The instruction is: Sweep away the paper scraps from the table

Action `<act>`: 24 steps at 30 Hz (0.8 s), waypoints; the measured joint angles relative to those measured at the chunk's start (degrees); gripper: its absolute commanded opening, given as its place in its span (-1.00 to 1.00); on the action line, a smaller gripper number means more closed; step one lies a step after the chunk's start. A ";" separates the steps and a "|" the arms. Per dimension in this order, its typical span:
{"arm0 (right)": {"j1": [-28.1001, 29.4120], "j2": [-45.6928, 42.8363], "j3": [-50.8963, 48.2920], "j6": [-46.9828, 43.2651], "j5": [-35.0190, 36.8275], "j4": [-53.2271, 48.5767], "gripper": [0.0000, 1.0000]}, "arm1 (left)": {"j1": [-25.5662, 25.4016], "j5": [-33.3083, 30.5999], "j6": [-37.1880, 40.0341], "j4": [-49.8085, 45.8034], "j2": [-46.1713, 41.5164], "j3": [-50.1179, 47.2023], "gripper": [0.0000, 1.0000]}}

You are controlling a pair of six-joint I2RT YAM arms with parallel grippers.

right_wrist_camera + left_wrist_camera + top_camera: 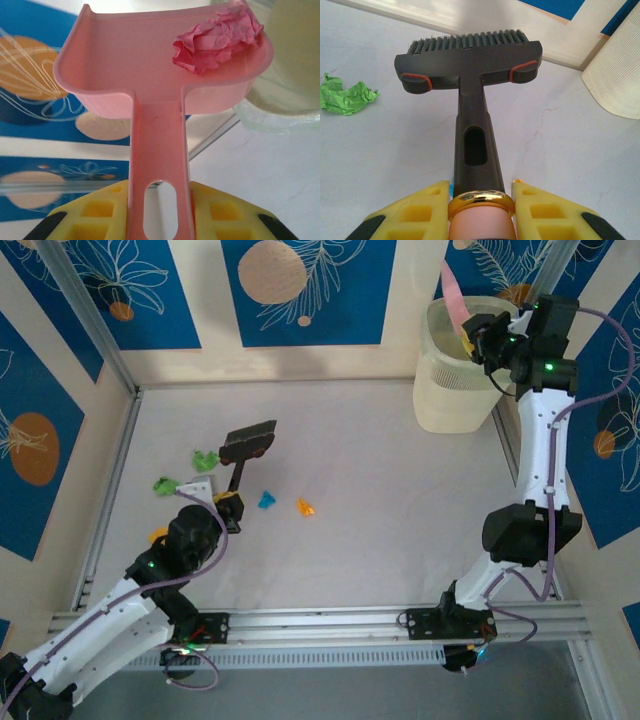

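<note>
Paper scraps lie on the left of the table (380,500): two green ones (205,458) (165,484), a cyan one (267,500) and an orange one (306,507). My left gripper (228,505) (480,205) is shut on the handle of the dark brush (248,443) (468,60), whose bristles point away; a green scrap (345,97) lies left of its head. My right gripper (490,340) (160,210) is shut on the handle of the pink dustpan (150,75) (455,290), held high by the bin. A crumpled pink scrap (215,40) rests in the pan's right corner.
The pale translucent waste bin (462,370) (285,75) (615,75) stands at the table's back right corner. Another small orange scrap (158,535) lies beside my left arm. Aluminium rails and cream walls with blue panels border the table.
</note>
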 measured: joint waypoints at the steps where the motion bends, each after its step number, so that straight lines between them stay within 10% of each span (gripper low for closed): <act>1: -0.68 0.11 -0.74 1.95 -1.16 0.90 -1.00 | 0.00 0.00 0.02 -0.02 0.00 0.00 -1.00; 24: -6.12 -7.21 -19.58 27.87 -4.35 19.47 -1.00 | 0.00 -0.09 0.02 -0.33 -0.52 0.00 -1.00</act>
